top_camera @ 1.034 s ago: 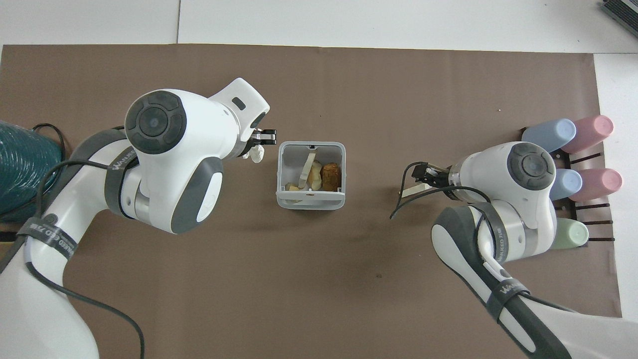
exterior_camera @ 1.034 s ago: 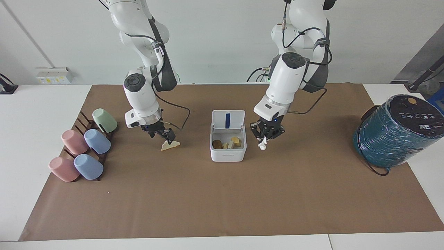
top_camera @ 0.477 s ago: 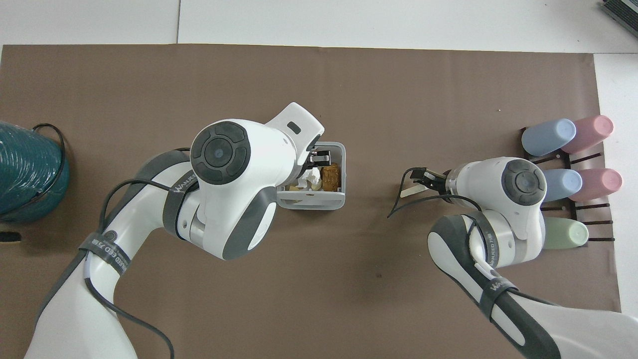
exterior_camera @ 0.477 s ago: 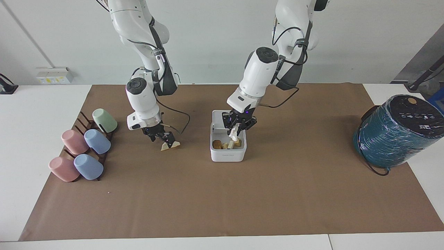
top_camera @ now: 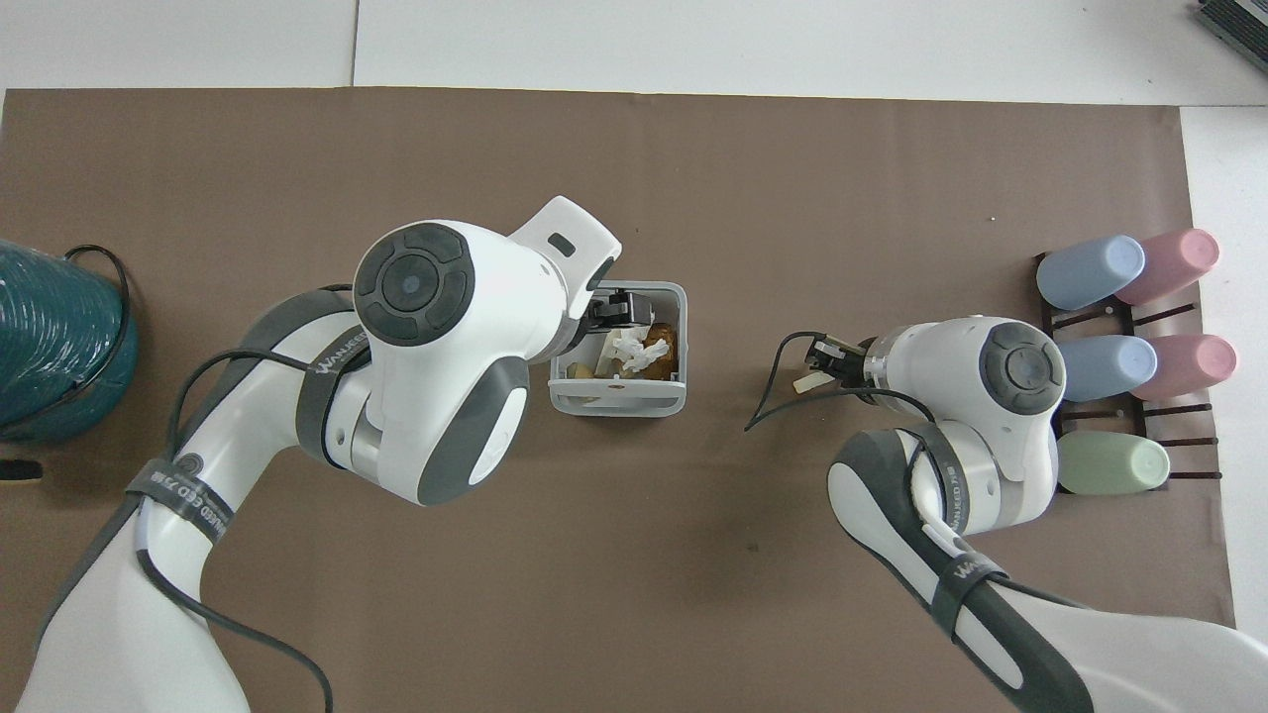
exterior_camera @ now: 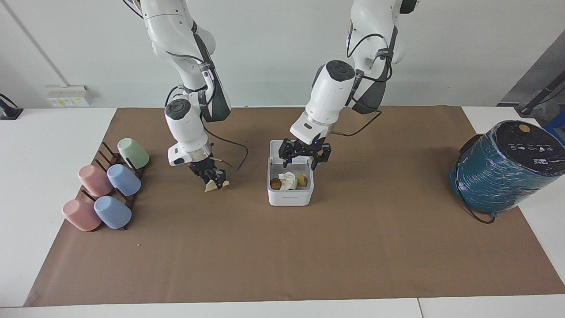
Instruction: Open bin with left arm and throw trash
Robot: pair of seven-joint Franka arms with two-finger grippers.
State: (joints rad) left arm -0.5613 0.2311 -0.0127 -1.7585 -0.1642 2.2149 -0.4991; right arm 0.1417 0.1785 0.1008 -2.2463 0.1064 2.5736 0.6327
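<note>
Bin (exterior_camera: 290, 196) mid-surface on brown paper (exterior_camera: 282, 265), lid up. Tissue wad (exterior_camera: 287, 180) lies inside on top of food scraps.

Left gripper (exterior_camera: 304, 155) hovers over open bin, fingers spread wide, holding nothing.

Right gripper (exterior_camera: 211, 176) down at paper toward right arm's end, beside bin, fingers closing on pale bread piece (exterior_camera: 212, 185); bread tip touches paper.

Cup rack (exterior_camera: 106, 187) at right arm's end of surface. Teal cylinder (exterior_camera: 503, 165) at left arm's end.

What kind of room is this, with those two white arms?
Probably a robotics lab: two arms work at a table covered in brown paper, with a small bin and a rack of cups as props.
</note>
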